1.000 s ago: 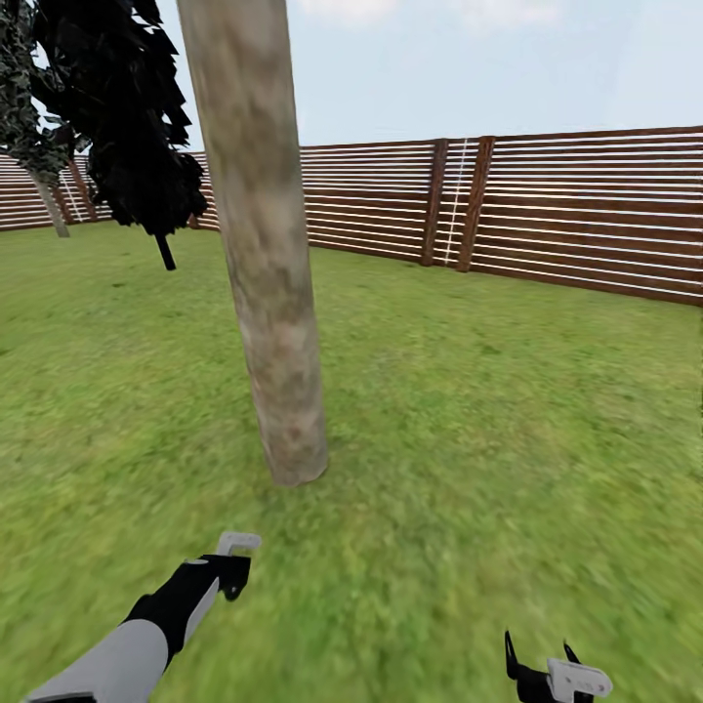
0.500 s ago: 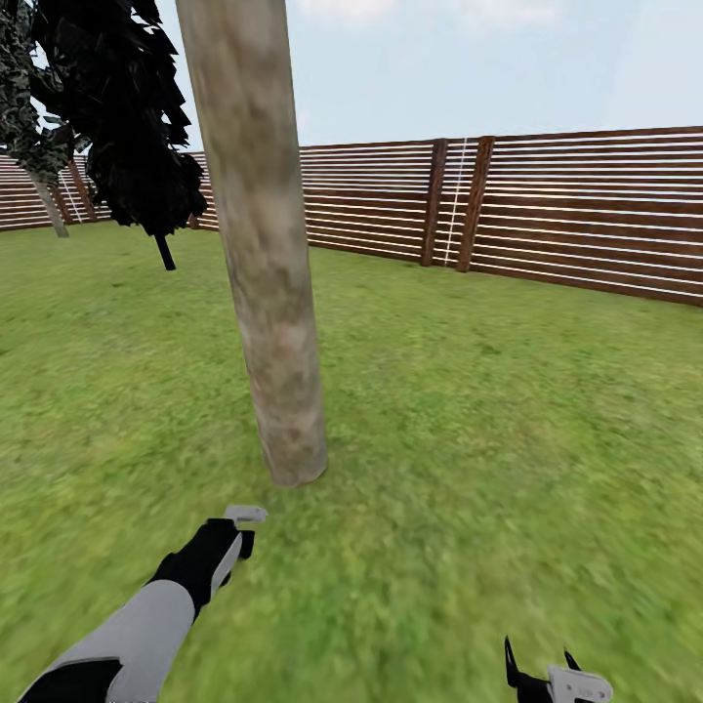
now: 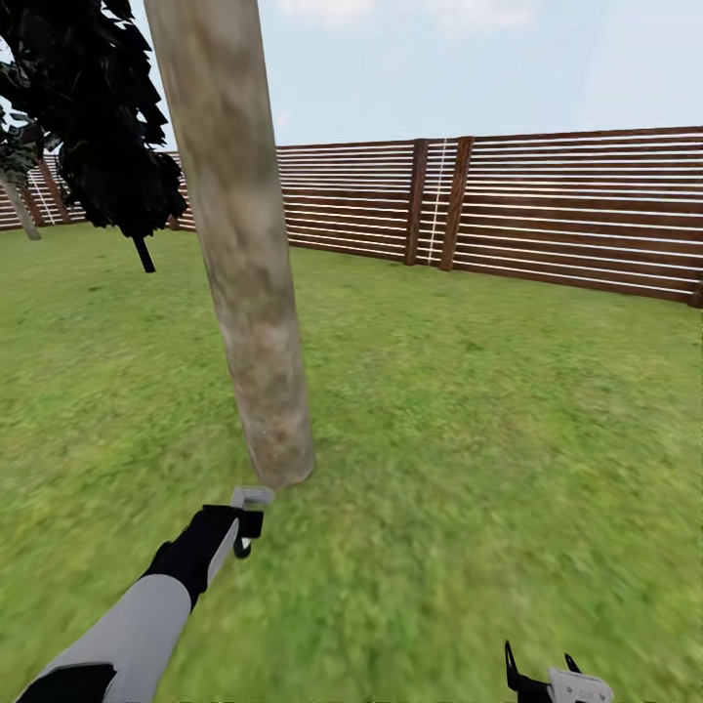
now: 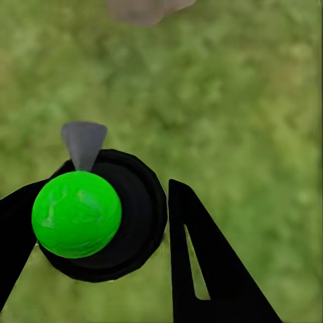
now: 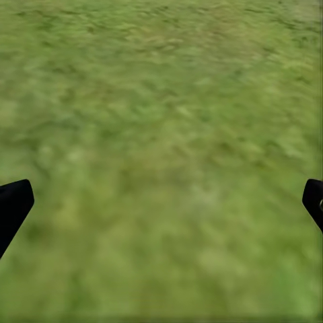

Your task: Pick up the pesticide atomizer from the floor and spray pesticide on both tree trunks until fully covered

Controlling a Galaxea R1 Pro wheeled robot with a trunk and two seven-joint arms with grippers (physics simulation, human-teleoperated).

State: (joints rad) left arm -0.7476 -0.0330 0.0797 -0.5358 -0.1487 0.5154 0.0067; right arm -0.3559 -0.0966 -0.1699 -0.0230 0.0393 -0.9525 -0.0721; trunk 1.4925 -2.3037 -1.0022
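Pesticide atomizer [image 4: 87, 215] already off the floor [image 3: 469, 439] and held in the left claw [image 4: 101, 232], dark fingers [image 4: 202, 262] closing on either side of its black body and green ball top, grey nozzle cone aimed toward the base of the near tree trunk [image 3: 249, 293]. In the head view, left claw [image 3: 246, 522] stretched forward low over the grass, just short of the trunk's foot, touching nothing. Right claw [image 3: 542, 674] idle at the near right, fingers spread wide over bare lawn, nothing between them. No cloud of spray visible anywhere, and bark of the near trunk looking grey-beige with brownish mottling from foot to top of view, but first pale specks of spray low down, so coverage judged just begun on this tree. Second tree [image 3: 107, 127] standing far left near the wooden fence [image 3: 547, 215], dark jagged foliage hanging low, its trunk mostly hidden; state of that trunk impossible to tell. Pick-up step judged complete; spraying of both trunks judged to be what is left, starting with the near one. Nozzle low at the trunk's foot, so a sweep upward along the full height likely needed for full cover.
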